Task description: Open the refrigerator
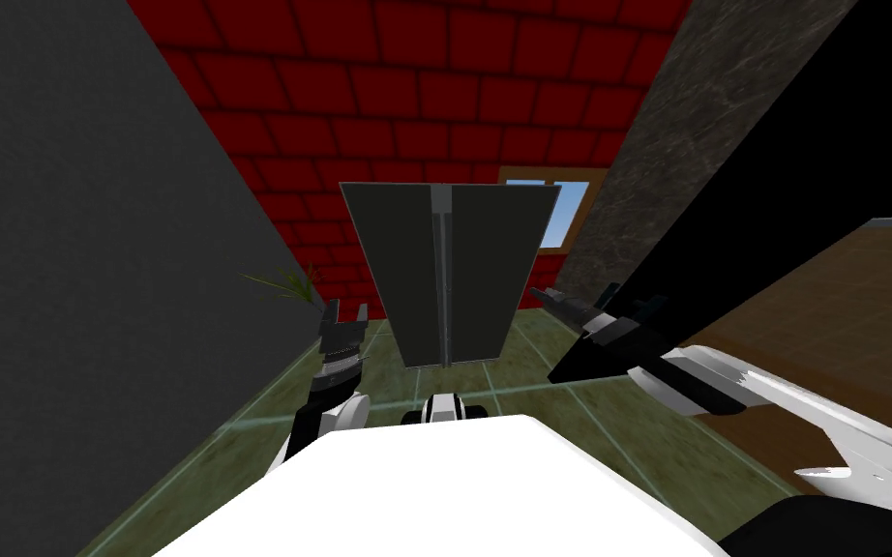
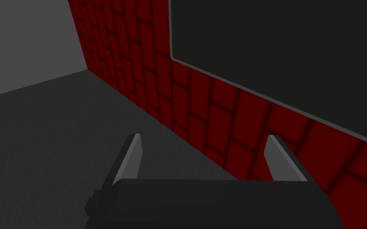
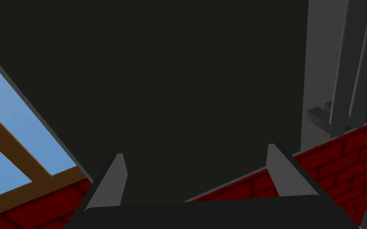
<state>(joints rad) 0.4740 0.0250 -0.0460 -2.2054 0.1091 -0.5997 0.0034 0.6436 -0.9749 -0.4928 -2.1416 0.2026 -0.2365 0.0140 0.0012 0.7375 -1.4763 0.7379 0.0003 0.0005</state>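
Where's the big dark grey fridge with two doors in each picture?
Head view: the dark grey two-door refrigerator stands in the middle, against the red brick wall.
Left wrist view: the refrigerator lies beyond the open left gripper, edged by brick.
Right wrist view: the refrigerator faces the open right gripper, with its grey handles off to one side.
Shared landmark: the red brick wall.

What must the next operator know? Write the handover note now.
Left gripper: open, empty, beside the refrigerator, facing the red brick wall.
Right gripper: open, empty, pointing at the refrigerator's dark door, with the grey handles off to one side of it.
Done: nothing grasped; both doors look shut.
Left: bring a gripper onto a handle, shut it, pull the door open.
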